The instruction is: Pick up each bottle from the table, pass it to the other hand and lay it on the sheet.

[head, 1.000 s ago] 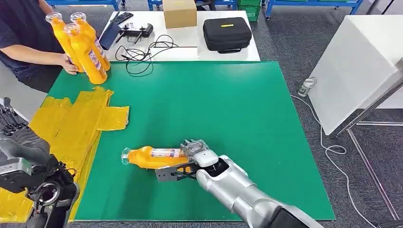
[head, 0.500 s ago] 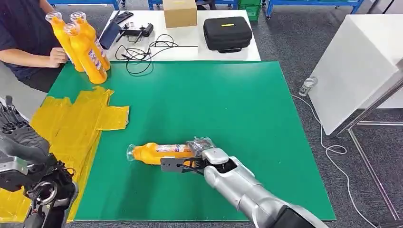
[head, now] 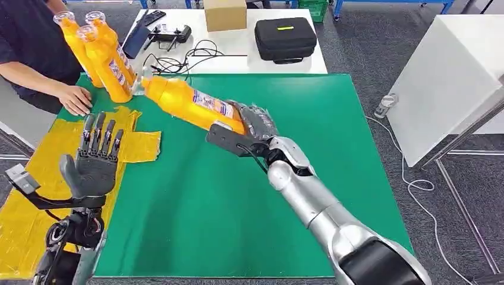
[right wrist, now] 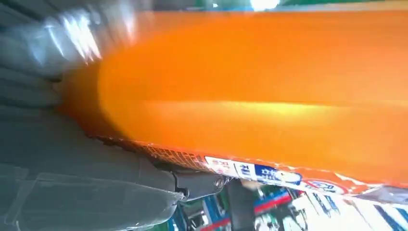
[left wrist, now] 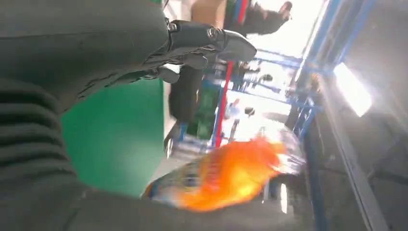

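**Orange bottle held aloft in the right hand**

Orange and lying slantwise in the air, the bottle (head: pixel 187 101) is gripped at its base end by the right hand (head: pixel 252 126), well above the green table (head: pixel 261 190), with its clear cap end pointing toward the far left corner. Its label is a white and blue band with red marks; in the head view the print is too small to read. The right wrist view brings that label (right wrist: pixel 260 173) close, showing blue characters on white along the bottle's edge, but they are blurred and I cannot make out a word or brand. The left wrist view catches the same bottle (left wrist: pixel 231 175) as an orange smear past the dark fingers (left wrist: pixel 207 41).

The left hand (head: pixel 94 159) is raised with palm facing up, fingers straight, spread and holding nothing, above the edge of the yellow sheet (head: pixel 77 160) that lies on the left side of the table.

At the far left corner stand three more orange bottles (head: pixel 104 56), upright and close together, with white labels. A person's hand (head: pixel 75 98) rests on the green table just beside them. On the white table (head: pixel 238 50) beyond lie a black case (head: pixel 285 38), a cardboard box (head: pixel 224 13) and tangled black cables (head: pixel 184 59).
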Robot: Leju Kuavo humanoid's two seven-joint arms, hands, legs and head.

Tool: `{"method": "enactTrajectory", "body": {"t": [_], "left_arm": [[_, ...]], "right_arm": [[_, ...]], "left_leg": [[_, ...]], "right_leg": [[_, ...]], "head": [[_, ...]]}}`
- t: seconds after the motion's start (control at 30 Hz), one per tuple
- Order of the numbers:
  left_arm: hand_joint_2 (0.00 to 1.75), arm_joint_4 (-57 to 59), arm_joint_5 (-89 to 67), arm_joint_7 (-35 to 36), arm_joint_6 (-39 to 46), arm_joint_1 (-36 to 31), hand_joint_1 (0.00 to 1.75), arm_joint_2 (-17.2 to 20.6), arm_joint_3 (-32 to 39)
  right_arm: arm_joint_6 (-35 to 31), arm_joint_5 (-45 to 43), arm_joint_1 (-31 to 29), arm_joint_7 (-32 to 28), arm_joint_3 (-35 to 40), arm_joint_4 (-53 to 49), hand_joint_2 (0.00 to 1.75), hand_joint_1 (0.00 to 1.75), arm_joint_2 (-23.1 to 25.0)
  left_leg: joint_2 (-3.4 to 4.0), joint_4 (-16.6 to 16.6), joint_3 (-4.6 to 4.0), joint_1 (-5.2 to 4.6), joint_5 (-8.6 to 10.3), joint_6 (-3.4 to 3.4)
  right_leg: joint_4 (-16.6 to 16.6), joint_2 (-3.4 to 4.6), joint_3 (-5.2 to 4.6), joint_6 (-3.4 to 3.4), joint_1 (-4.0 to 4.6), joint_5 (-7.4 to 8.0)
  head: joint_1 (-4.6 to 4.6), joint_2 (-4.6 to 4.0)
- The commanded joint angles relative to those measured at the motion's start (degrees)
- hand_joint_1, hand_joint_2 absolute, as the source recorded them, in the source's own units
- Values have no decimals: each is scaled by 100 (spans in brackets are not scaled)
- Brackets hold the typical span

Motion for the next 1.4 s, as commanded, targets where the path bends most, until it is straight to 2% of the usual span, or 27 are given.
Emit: {"method": "enactTrajectory", "body": {"t": [0.03, 0.33, 0.57, 0.63, 0.83, 0.9, 1.07, 1.23, 1.3, 1.4], "left_arm": [[175, 857, 126, 94, -144, -473, 0, -223, -130], [175, 458, 168, 176, -90, -265, 0, -279, -260], [175, 985, 132, 128, -62, -744, 0, -360, -371], [175, 1052, 74, 69, -17, -847, 0, -441, -352], [175, 1028, 55, 81, -4, -841, 0, -449, -350], [175, 993, 38, 73, 23, -825, 0, -468, -305], [175, 979, -36, 168, 39, -893, 0, -560, -122], [175, 988, -49, 176, 36, -904, 0, -562, -120], [175, 1099, -49, 213, 80, -956, 0, -576, -79], [175, 1147, -41, 206, 122, -985, 0, -572, -95]], "right_arm": [[2, -51, -129, -8, -283, -147, 175, 175, 64], [-27, -31, -15, 62, -117, 87, 175, 175, 348], [82, 149, 3, 319, 302, 364, 175, 175, 855], [229, -97, 103, 604, 907, 65, 175, 175, 855], [181, -256, 112, 710, 1107, 10, 175, 175, 855], [255, -435, 69, 692, 1401, 58, 175, 175, 855], [225, -1523, 168, 1179, 3188, -269, 175, 175, 855], [232, -1607, 168, 1193, 3259, -265, 175, 175, 855], [242, -1878, 373, 1303, 3930, -293, 175, 175, 855], [282, -2149, 453, 1553, 4428, -522, 175, 175, 855]], "left_leg": [[-9, -1, 0, 1, 1, -4], [-2, -1, -1, 4, -3, -5], [-9, 6, -3, 10, -6, -10], [-6, 4, -8, 8, -5, -9], [-7, 0, -16, 3, -1, -4], [-7, 2, -15, 4, -2, -4], [0, 2, -16, 6, -3, -6], [-1, 1, -18, 6, -2, -5], [-8, -1, -19, 6, 0, -5], [-10, -3, -8, 8, -3, -6]], "right_leg": [[-1, -14, 2, 3, 0, -2], [-3, -10, 2, 3, 4, -4], [2, -22, 3, 4, 11, -8], [1, -17, -3, 3, 10, -7], [0, -14, -13, 4, 5, -4], [0, -16, -11, 4, 6, -4], [0, -10, -12, 4, 5, -4], [-2, -10, -13, 3, 5, -2], [-2, -15, -13, 2, 5, -3], [-6, -19, -1, 2, 10, -5]], "head": [[0, 0], [0, 0], [0, -2], [0, 0], [-2, 0], [0, -2], [0, -2], [0, 0], [0, 0], [-2, 0]]}}
